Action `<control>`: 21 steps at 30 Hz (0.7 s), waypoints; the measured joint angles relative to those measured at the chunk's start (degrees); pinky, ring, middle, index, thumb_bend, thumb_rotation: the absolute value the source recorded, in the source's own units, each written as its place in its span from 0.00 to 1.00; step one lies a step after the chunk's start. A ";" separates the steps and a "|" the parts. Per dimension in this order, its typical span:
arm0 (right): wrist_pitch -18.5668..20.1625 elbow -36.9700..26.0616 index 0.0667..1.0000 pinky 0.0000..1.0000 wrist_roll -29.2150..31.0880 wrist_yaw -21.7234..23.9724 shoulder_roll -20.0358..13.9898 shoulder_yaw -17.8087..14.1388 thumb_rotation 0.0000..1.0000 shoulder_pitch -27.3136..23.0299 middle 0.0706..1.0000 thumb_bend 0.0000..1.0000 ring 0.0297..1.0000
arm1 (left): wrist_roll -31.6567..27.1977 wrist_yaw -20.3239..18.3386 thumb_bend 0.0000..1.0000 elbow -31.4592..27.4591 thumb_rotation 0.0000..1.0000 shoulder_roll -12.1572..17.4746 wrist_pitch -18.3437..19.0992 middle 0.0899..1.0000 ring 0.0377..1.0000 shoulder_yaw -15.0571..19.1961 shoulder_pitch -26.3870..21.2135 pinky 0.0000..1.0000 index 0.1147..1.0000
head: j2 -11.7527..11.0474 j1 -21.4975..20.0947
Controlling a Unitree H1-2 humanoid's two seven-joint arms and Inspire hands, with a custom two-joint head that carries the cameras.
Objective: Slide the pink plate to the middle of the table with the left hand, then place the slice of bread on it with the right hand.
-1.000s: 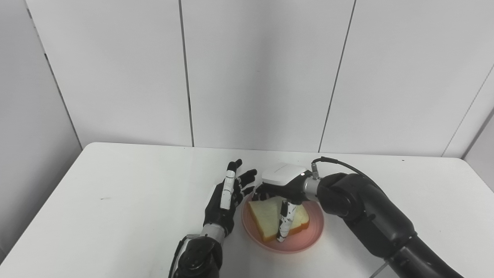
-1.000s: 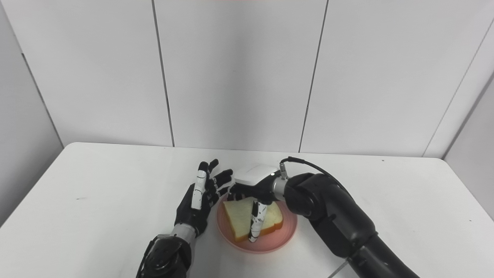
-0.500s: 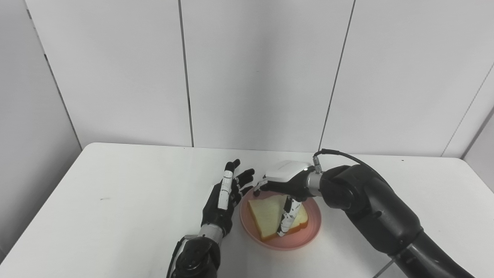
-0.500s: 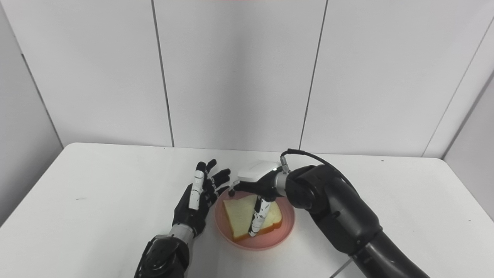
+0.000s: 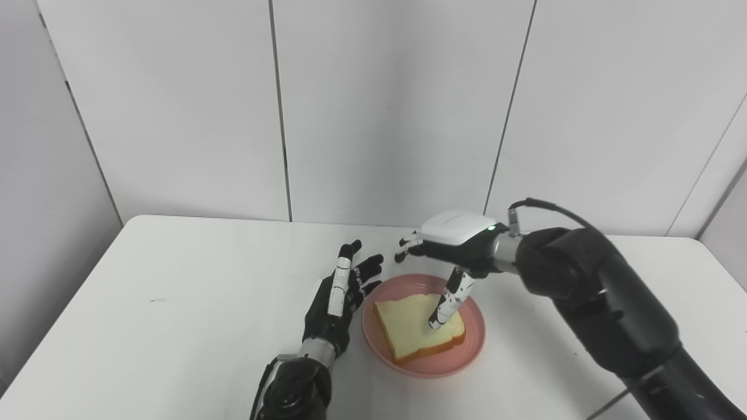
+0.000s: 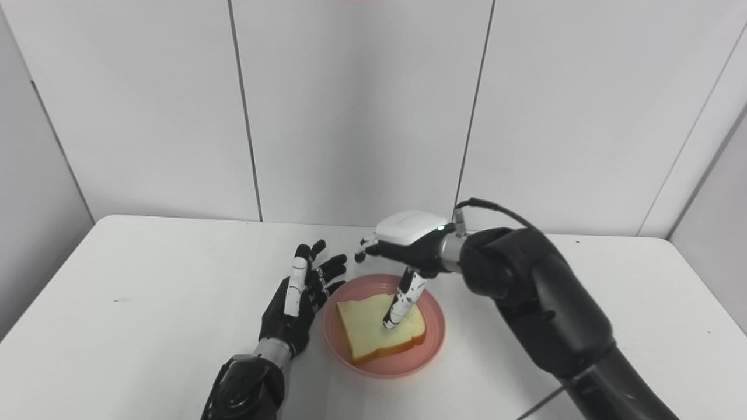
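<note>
A round pink plastic plate (image 5: 424,364) sits low in the centre of the frame, on the white rectangular surface (image 5: 175,303), and a pale square slice of bread with a tan crust (image 5: 415,329) lies flat inside it, nearer the plate's left rim. That looks like the finished arrangement the task asks for.

The black right hand with its white back cover (image 5: 452,242) hangs above the plate's far edge, holding nothing, its fingers (image 5: 407,249) spread toward the left and its thumb pointing down at the bread; whether the thumb tip touches the crumb I cannot tell. It seems raised to let the slice lie free.

The black-and-white left hand (image 5: 338,303) stands on edge just beside the plate's left rim, fingers apart and empty, palm toward the plate as though guarding it from sliding.

There is bare surface all round: wide to the left, a good stretch behind up to the grey wall panels (image 5: 397,105), less toward the bottom of the frame. Lifting straight up looks the safest exit for the right hand.
</note>
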 measured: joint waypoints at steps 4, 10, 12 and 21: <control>-0.07 -0.02 0.80 0.85 5.02 -4.45 -0.36 -4.35 0.50 3.34 0.85 1.00 0.87 | 0.00 -0.02 0.85 0.01 0.96 0.32 -0.06 0.82 0.88 0.05 0.00 0.81 0.94 | -0.09 -0.09; -1.21 9.05 0.76 0.59 7.61 -23.84 4.29 -12.67 0.85 11.74 0.74 0.84 0.69 | 0.10 0.00 0.84 0.03 0.95 0.77 -0.54 0.84 0.87 0.02 0.00 0.80 0.92 | 0.09 -0.09; -1.26 12.59 0.75 0.63 8.09 -29.81 6.90 -15.07 0.90 14.56 0.75 0.79 0.72 | 0.27 0.16 0.84 0.01 0.95 0.81 -0.93 0.86 0.88 -0.06 0.06 0.81 0.92 | 0.35 -0.09; -5.67 19.27 0.68 0.54 20.92 -51.16 16.32 -25.56 0.96 18.12 0.67 0.70 0.63 | 6.60 5.17 0.86 0.27 0.92 1.26 -7.56 0.95 0.93 -0.87 2.05 0.90 0.88 | 0.62 -0.70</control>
